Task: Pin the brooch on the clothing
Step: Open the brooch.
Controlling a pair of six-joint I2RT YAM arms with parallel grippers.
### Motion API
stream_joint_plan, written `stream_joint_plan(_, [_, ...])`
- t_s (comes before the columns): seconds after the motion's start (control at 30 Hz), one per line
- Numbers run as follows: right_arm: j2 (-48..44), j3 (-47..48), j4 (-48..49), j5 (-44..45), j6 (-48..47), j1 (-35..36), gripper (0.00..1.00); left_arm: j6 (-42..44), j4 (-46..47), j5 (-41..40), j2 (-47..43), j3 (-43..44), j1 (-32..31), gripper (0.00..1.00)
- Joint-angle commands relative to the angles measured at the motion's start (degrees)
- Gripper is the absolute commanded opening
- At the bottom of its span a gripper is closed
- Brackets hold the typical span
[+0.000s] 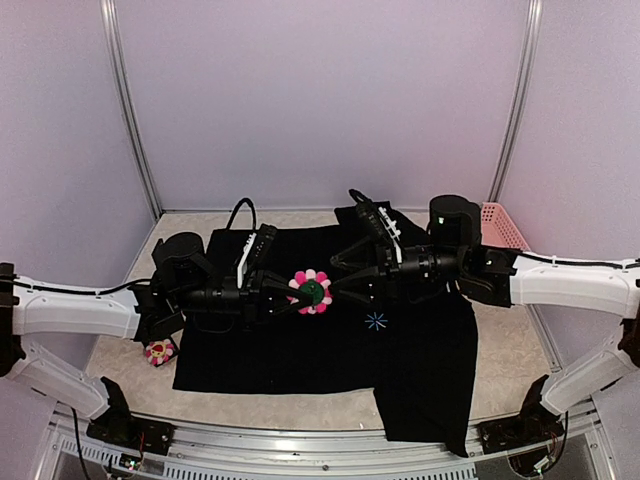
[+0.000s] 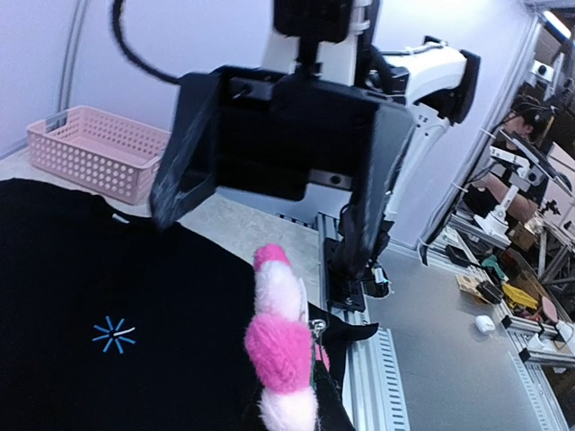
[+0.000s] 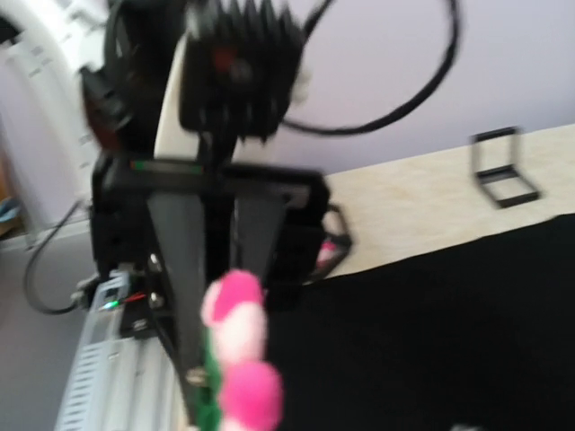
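Note:
The brooch (image 1: 311, 291), pink and white petals around a dark green back, hangs in the air above the black T-shirt (image 1: 300, 350), between my two grippers. My left gripper (image 1: 289, 297) is shut on it from the left. In the left wrist view the brooch (image 2: 278, 350) is edge-on, with its metal pin (image 2: 316, 330) showing. My right gripper (image 1: 338, 283) faces it from the right with jaws wide open (image 2: 256, 235), one finger (image 2: 368, 189) close to the flower. The shirt's blue starburst (image 1: 376, 320) lies just right of and below the brooch. The right wrist view shows the brooch (image 3: 238, 359) blurred.
A second flower brooch (image 1: 158, 351) lies on the table left of the shirt. A pink basket (image 1: 500, 225) stands at the back right and also shows in the left wrist view (image 2: 99, 148). The shirt's lower right corner hangs over the table's front edge (image 1: 430, 425).

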Motion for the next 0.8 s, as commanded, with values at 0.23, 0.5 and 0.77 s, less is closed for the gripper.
stream_joint_plan(0.23, [4.8,0.3,7.6,-13.6,3.6,2.4,0.74,4.1,0.8,4.6,0.3,3.2,-1.7,0.00])
stream_joint_plan(0.5, [7.0,1.7,9.0,-10.2,5.0,3.4,0.60,5.5,-1.0,3.2,-0.6,3.4,-2.0,0.00])
stream_joint_plan(0.77, [8.1,2.1,9.8,-9.6,6.7,3.5,0.48,6.3,-1.8,2.7,-0.9,3.5,-2.3,0.00])
